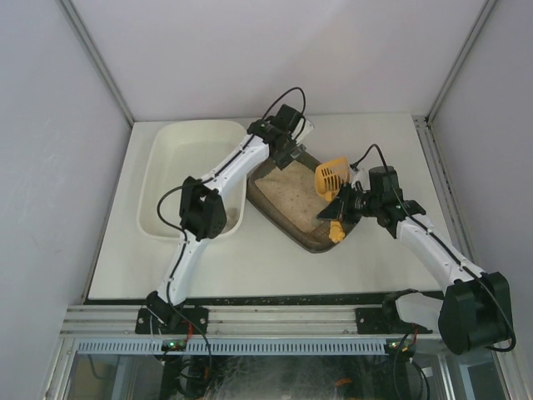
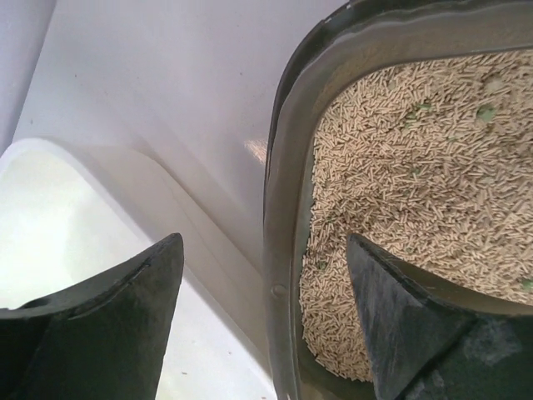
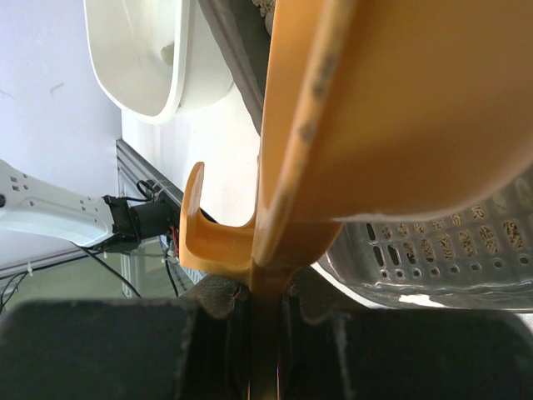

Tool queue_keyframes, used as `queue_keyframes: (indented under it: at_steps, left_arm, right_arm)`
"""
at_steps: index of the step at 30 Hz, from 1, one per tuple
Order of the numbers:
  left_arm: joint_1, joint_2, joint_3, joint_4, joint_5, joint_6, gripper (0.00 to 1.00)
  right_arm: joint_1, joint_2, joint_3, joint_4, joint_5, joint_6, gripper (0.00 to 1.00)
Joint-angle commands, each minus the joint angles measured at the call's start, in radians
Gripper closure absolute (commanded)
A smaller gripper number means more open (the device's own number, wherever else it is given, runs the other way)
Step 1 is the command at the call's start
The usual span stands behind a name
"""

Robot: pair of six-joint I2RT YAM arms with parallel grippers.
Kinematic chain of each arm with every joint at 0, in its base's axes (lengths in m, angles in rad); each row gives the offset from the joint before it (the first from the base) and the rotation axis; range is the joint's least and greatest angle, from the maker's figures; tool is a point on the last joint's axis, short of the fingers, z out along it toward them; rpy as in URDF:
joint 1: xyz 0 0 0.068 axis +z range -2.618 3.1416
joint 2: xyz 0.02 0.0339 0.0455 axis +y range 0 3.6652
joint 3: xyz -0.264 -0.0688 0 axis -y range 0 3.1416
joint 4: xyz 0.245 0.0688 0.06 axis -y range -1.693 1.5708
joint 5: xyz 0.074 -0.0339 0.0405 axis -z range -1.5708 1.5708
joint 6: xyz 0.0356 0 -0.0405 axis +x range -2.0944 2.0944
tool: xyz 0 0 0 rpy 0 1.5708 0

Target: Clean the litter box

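At centre of the top view, litter box [image 2: 279,250], skewed on the tabletop [image 1: 275,271], with beige pellet litter [image 2: 416,183] inside. Above its right part, orange scoop [image 1: 331,179], head raised, handle pinched tight in the right claw [image 3: 265,333]. At its upper-left corner, left claw [image 2: 265,275], spread wide astride the dark rim, one finger over the litter, the other over the white tub [image 1: 179,167]. Tub just left of the box; touching or not, cannot tell
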Motion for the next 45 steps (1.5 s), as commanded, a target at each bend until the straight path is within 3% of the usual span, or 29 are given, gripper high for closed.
queue_keyframes:
  at_steps: [1, 8, 9, 14, 26, 35, 41, 45]
  left_arm:
    - [-0.001, 0.061, 0.04, 0.009, -0.056, 0.062, 0.25]
    - [0.018, 0.05, -0.018, -0.004, -0.039, 0.052, 0.95]
    - [0.02, 0.048, -0.016, -0.015, -0.035, 0.043, 0.99]
    - [0.027, -0.011, -0.067, -0.061, -0.028, -0.056, 1.0]
    - [0.033, -0.163, -0.204, -0.319, -0.151, -0.637, 1.0]
    - [0.009, -0.272, -0.232, -0.228, 0.146, -0.854, 1.0]
    - [-0.024, -0.327, -0.346, -0.123, 0.275, -1.155, 1.0]
    - [-0.059, -0.356, -0.456, -0.092, 0.315, -1.246, 1.0]
  right_arm:
    - [-0.004, -0.009, -0.017, 0.067, -0.009, 0.016, 1.0]
    - [-0.004, -0.006, -0.033, 0.097, -0.002, 0.041, 1.0]
    - [-0.004, -0.007, -0.033, 0.098, 0.001, 0.043, 1.0]
    - [-0.004, -0.016, -0.033, 0.088, 0.011, 0.049, 1.0]
    - [-0.009, -0.094, -0.032, 0.129, 0.047, 0.076, 1.0]
    - [-0.009, -0.168, -0.054, 0.133, 0.084, 0.093, 1.0]
    - [-0.017, -0.26, -0.054, 0.121, 0.117, 0.111, 1.0]
    - [-0.038, -0.303, -0.051, 0.107, 0.106, 0.134, 1.0]
